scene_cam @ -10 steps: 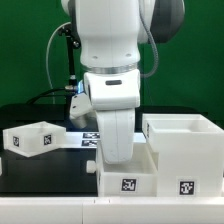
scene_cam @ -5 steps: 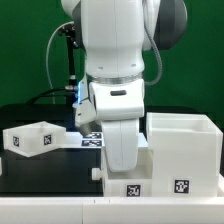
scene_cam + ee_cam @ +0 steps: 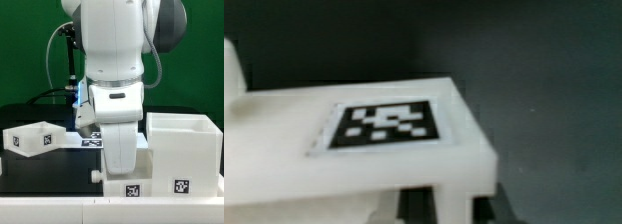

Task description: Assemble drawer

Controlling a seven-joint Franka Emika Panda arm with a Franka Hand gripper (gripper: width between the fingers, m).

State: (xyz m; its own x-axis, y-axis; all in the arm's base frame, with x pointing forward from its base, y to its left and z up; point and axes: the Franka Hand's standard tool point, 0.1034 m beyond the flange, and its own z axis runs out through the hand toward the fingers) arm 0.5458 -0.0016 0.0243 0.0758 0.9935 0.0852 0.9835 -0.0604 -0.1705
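White plastic fills the lower right of the exterior view, where the drawer's casing (image 3: 182, 150) stands. One small tray (image 3: 131, 188) sits at lower centre, hard up against the casing's side as far as I can judge. My gripper (image 3: 126, 168) reaches straight down into that tray. Its tips are hidden behind the tray's front wall in the exterior view, but the jaws are nearly shut and have probably pinched something. The wrist view gives me a blurred tag (image 3: 388, 125) on white plastic, very close, with the dark worktop (image 3: 526, 50) beyond it and my fingertips at the bottom edge, on either side of the tray's thin wall. What matters for my next move is that this tray lies directly beneath the gripper, with the casing immediately toward the right of the frame. I reckon any shift of the tray toward the casing would be short and sideways. The second tray (image 3: 35, 138) waits at middle left, well apart, and the marker board (image 3: 90, 140) peeks out behind the arm.
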